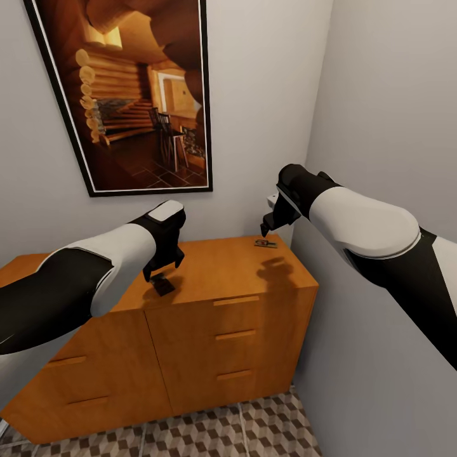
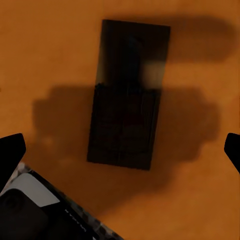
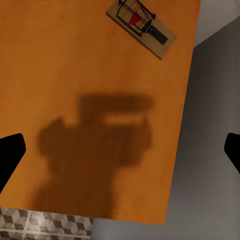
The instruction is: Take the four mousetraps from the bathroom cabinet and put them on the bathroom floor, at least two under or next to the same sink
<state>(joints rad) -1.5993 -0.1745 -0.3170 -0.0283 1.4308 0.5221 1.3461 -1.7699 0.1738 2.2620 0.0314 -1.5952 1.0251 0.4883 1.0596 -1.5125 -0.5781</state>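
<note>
Two mousetraps lie on top of the orange-brown cabinet [image 1: 216,273]. One mousetrap [image 1: 162,285] [image 2: 127,95] lies dark in the shadow of my left gripper [image 1: 164,268] [image 2: 120,155], which hovers open just above it, fingertips wide apart. The other mousetrap [image 1: 265,243] [image 3: 141,27], tan with a dark wire spring, sits near the cabinet's back right corner. My right gripper [image 1: 270,227] [image 3: 120,150] hangs open above the cabinet top [image 3: 100,75], a little to the front of that trap and holding nothing. The cube-patterned bathroom floor [image 1: 254,431] [image 3: 30,225] runs along the cabinet's foot. The sink is out of view.
A large framed picture [image 1: 127,95] hangs on the wall behind the cabinet. A grey side wall [image 1: 381,127] [image 3: 215,125] stands close against the cabinet's right end. The cabinet front has several drawers with wooden bar handles [image 1: 235,334].
</note>
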